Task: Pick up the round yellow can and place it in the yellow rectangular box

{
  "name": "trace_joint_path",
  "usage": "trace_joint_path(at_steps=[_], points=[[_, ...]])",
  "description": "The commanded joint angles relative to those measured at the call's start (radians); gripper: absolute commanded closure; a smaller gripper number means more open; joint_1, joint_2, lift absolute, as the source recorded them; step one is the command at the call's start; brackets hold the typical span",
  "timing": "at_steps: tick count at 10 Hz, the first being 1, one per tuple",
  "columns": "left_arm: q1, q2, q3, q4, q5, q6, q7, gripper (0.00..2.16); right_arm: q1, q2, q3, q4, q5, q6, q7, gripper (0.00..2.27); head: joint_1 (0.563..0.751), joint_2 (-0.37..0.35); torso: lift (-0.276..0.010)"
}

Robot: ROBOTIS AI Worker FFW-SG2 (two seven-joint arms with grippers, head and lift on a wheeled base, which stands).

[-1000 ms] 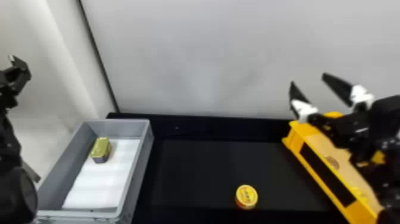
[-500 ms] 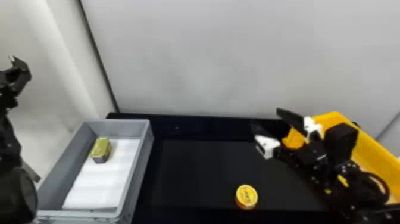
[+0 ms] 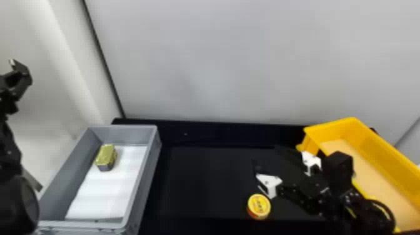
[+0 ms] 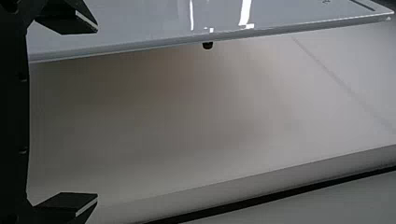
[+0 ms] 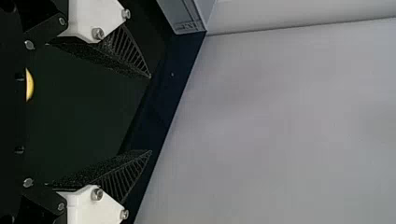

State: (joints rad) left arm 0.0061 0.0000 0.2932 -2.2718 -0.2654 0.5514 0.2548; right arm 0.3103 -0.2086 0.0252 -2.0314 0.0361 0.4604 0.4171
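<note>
Can (image 3: 259, 206), round, yellow on top with a reddish side, on the black tabletop (image 3: 200, 181), in the near part of the work area, between the two containers. Not in my grip. My right gripper (image 3: 265, 154), black ribbed fingers on white mounts, is open with nothing between the fingers; head view has one white mount (image 3: 269, 184) just beside the can, fingers angled away from it toward the far side. Right wrist view agrees: fingertips well apart, dark surface between, and a thin yellow curved sliver (image 5: 29, 85) near the palm that is probably the can's edge, mostly cut off. Yellow rectangular box (image 3: 386, 153), open-topped with a tan bottom, is over on my right, my right arm crossing in front of part of it; can is outside it. My left gripper (image 3: 18, 70), black, is parked on the far left, above the work area; left wrist view gives its fingers wide apart and empty, a glossy pale panel (image 4: 140, 23) beyond. Grey rectangular plastic bin (image 3: 142, 187) on my left has a white sheet (image 3: 106, 190) on its bottom, with a small gold-topped rectangular tin (image 3: 106, 156) in its far part. Plain pale wall (image 3: 234, 62) behind everything
</note>
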Motion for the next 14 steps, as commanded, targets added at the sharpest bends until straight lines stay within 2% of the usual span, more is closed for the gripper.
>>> trace_joint_path(at_steps=[1,4,6,8,11,14], points=[[0.000,-0.003,0.003,0.000,0.000,0.001,-0.002,0.02,0.017,-0.002,0.013,-0.055,0.019,0.075,0.010,0.29,0.694,0.014,-0.061],[0.000,-0.003,0.015,-0.003,-0.002,0.003,-0.006,0.02,0.053,-0.014,0.032,-0.090,0.061,0.114,0.016,0.29,0.694,0.014,-0.061],[0.000,-0.003,0.018,-0.003,-0.002,0.003,-0.006,0.02,0.064,-0.009,-0.001,-0.112,0.171,0.152,0.095,0.29,0.694,0.014,-0.061],[0.003,-0.003,0.031,-0.005,-0.002,0.004,-0.012,0.02,0.058,-0.028,0.027,-0.145,0.163,0.220,0.082,0.29,0.694,0.014,-0.061],[0.008,-0.003,0.041,-0.008,0.000,0.007,-0.018,0.02,0.052,-0.081,0.090,-0.185,0.139,0.350,0.069,0.29,0.694,0.014,-0.061],[0.017,-0.003,0.057,-0.015,0.000,0.010,-0.018,0.02,0.041,-0.083,0.088,-0.204,0.136,0.404,0.071,0.29,0.694,0.014,-0.061]])
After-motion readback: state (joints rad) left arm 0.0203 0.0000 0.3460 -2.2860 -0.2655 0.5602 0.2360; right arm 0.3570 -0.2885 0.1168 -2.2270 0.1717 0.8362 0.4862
